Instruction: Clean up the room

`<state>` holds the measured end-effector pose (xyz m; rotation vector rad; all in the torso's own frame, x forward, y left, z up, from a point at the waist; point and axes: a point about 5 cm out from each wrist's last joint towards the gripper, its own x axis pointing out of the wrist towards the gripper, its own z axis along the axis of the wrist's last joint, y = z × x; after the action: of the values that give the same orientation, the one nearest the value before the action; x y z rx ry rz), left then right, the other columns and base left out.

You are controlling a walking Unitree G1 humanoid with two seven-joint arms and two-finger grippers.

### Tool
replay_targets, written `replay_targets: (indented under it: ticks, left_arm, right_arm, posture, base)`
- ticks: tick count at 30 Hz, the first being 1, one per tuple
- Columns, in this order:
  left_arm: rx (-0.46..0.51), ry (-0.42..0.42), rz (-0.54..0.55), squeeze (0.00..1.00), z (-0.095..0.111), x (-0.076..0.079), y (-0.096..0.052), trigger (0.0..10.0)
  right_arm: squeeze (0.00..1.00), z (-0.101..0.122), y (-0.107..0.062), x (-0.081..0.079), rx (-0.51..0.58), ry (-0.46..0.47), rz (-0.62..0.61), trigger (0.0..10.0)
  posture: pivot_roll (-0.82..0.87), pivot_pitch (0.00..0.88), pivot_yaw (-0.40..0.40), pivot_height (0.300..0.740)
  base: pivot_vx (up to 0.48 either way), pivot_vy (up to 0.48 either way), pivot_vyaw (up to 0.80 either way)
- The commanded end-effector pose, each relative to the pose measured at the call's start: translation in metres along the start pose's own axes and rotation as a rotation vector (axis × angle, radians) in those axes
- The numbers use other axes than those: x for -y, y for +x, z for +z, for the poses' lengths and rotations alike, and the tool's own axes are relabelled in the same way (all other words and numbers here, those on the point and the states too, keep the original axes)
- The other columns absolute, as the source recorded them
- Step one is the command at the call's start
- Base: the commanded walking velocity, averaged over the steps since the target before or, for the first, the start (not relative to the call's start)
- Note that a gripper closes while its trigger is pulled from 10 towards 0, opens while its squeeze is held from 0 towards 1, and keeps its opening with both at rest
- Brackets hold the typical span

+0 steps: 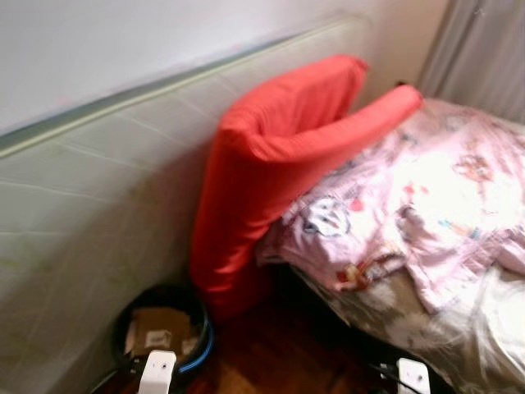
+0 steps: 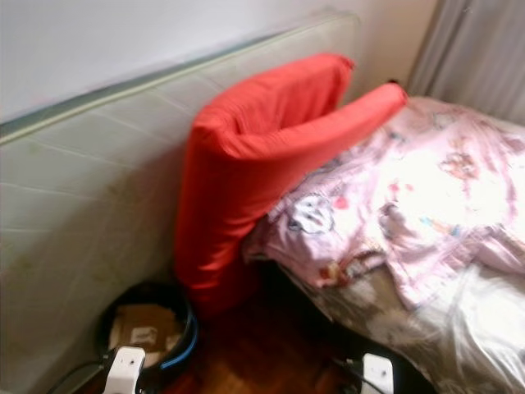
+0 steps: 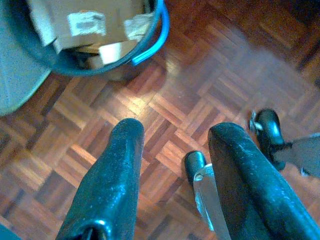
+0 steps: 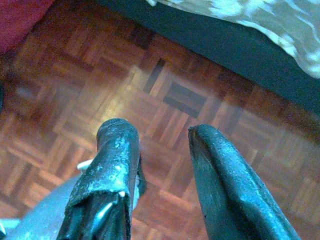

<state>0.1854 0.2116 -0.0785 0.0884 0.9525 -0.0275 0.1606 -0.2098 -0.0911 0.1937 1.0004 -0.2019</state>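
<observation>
Room looks barely started: red cushion (image 1: 271, 164) slumps mid-frame against the upright mattress (image 1: 98, 222), pink quilt (image 1: 410, 205) rumpled at right, bin (image 1: 160, 332) of cardboard lower left. Left gripper (image 3: 175, 150) and right gripper (image 4: 155, 145) hang spread apart, holding nothing. No readable writing anywhere.

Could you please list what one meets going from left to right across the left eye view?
Pale upright mattress → black bin of cardboard → red cushion → pink patterned bedding → grey curtain.

Red cushion (image 1: 271, 172), pink cartoon-print quilt (image 1: 426, 197), pale-green quilted mattress (image 1: 98, 213), reddish-brown parquet floor (image 3: 200, 75).
</observation>
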Motion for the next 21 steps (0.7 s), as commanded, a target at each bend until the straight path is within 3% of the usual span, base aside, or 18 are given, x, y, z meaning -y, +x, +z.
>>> replay_targets:
  ticks: [1, 7, 11, 13, 21]
  left_arm:
    - [-0.017, 0.017, 0.0, 0.0, -0.003, -0.002, -0.001, 10.0]
    - [-0.018, -0.013, 0.034, 0.0, 0.002, -0.012, -0.001, 10.0]
    - [-0.006, -0.026, 0.053, 0.0, 0.007, -0.024, -0.003, 10.0]
    - [0.002, -0.039, 0.057, 0.0, 0.008, -0.026, -0.003, 10.0]
    - [0.008, -0.028, 0.044, 0.0, 0.011, -0.021, -0.001, 10.0]
  right_arm:
    - [0.0, -0.001, 0.0, -0.002, 0.001, 0.019, -0.004, 10.0]
    - [0.0, 0.002, 0.002, -0.011, 0.008, 0.048, 0.002, 10.0]
    - [0.0, 0.003, 0.003, -0.025, -0.016, -0.02, 0.043, 10.0]
    - [0.0, 0.004, 0.003, -0.027, -0.017, -0.044, 0.054, 10.0]
    - [0.0, 0.007, 0.004, -0.023, 0.006, 0.004, 0.039, 10.0]
  posture:
    - [-0.06, 0.0, 0.071, 0.74]
    - [-0.09, 0.0, 0.072, 0.74]
    - [-0.07, 0.0, 0.05, 0.74]
    - [-0.06, 0.0, 0.048, 0.74]
    - [-0.05, 0.0, 0.031, 0.74]
  base:
    - [0.0, 0.0, -0.78]
    - [0.0, 0.0, -0.78]
    - [0.0, 0.0, -0.78]
    - [0.0, 0.0, -0.78]
    - [0.0, 0.0, -0.78]
